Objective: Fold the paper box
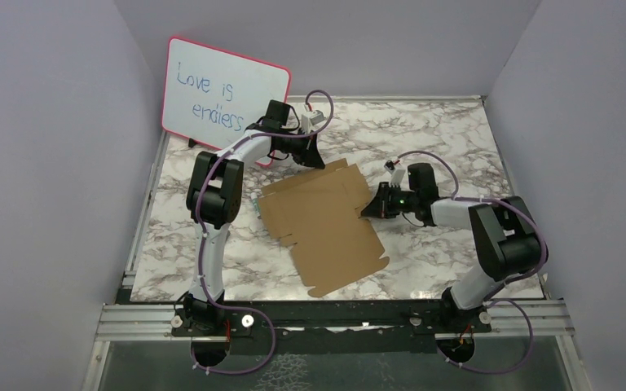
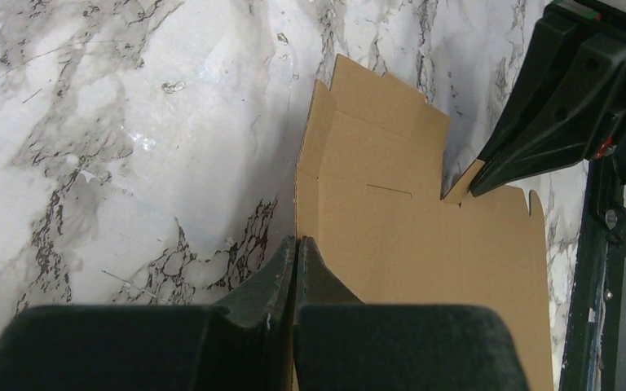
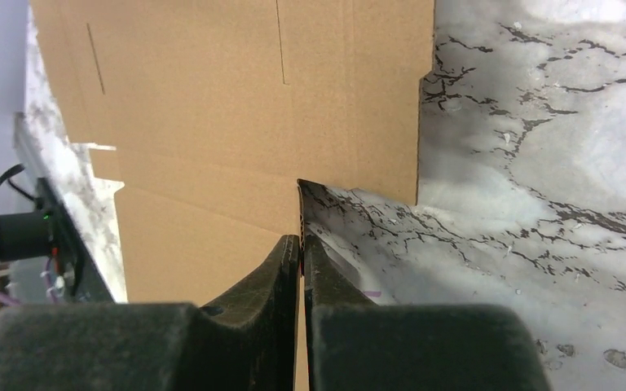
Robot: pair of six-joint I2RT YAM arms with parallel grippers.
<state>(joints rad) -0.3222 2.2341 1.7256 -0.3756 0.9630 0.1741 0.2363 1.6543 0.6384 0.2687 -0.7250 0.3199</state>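
Paper box (image 1: 326, 224): a flat die-cut brown cardboard sheet, mostly unfolded, lying mid-table on the marble-patterned table (image 1: 456, 138) between the two arms. A pink-framed whiteboard (image 1: 224, 94) stands well behind it. The far wall flap is just tipped up, so the fold is judged barely begun.

Right gripper (image 1: 367, 210): at the sheet's right edge, on a small side flap (image 2: 463, 186). Its wrist view shows the flap edge-on, tipped up off the table and nipped between the fingertips.

Left gripper (image 1: 308, 156): on the sheet's far side, right of the middle, fingers pressed fully together, tips at the sheet's edge. Whether board sits between them or they only bear down on it cannot be told.

Handling, judged: light, thin, fairly stiff. It should bend cleanly only along the scored creases and kink elsewhere. It likely slides on the smooth marble, so one arm probably has to pin it. The best holds are flap edges and notched corners, close to a crease; the flat middle offers nothing to pinch.
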